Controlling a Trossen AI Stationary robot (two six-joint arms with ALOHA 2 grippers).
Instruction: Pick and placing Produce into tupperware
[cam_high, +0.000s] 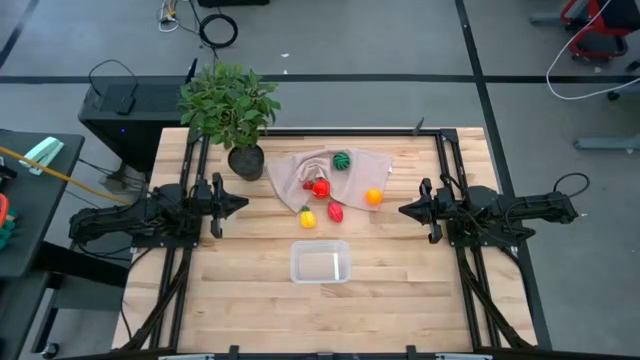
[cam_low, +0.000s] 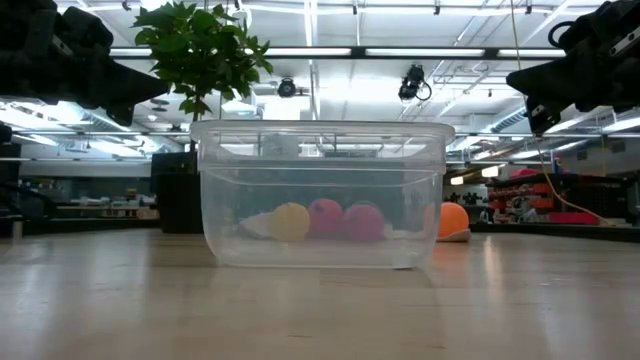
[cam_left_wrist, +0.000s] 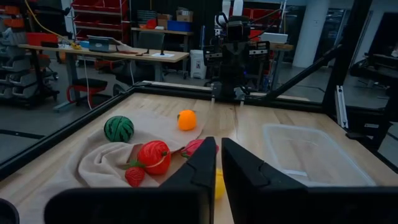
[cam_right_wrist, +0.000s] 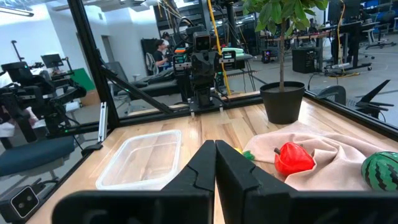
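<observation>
Right now I keep both the left gripper (cam_high: 238, 203) and right gripper (cam_high: 404, 210) closed, empty and raised, produce (cam_high: 322, 188) between them on the cloth (cam_high: 300, 170), empty tupperware (cam_high: 320, 263) nearby.

Both dark arms hover level above the surface's opposite sides, the left tool (cam_high: 238, 203) and right tool (cam_high: 405, 210) pointing inward at each other, fingers closed, holding nothing.
</observation>
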